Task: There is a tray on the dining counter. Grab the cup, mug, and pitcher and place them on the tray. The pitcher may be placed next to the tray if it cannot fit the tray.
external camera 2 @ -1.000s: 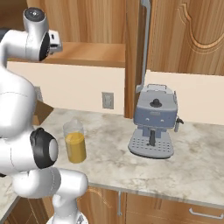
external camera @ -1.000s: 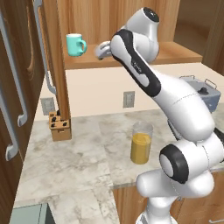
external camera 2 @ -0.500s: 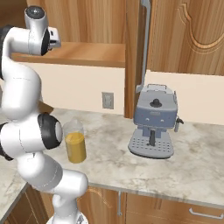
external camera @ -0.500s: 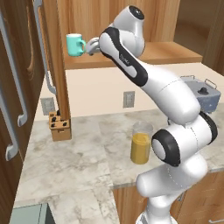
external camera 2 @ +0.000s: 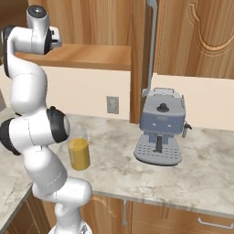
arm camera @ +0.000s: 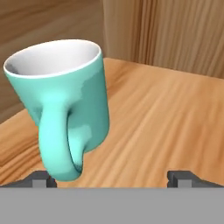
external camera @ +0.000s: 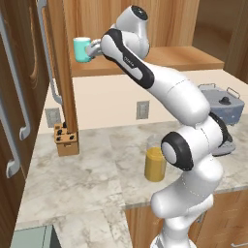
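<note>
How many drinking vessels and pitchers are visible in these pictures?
2. The mug stands on the wooden shelf, just in front of the open pincer. The pitcher stands on the marble counter. Others may be hidden.

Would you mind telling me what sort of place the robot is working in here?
A home kitchen, most likely: an espresso machine stands on a marble-look counter, wooden cabinets hang above, and a knife block sits by the wall.

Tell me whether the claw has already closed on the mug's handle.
No: in the hand view the claw stands wide open, its tips apart, with the mug on the wooden shelf ahead.
</note>
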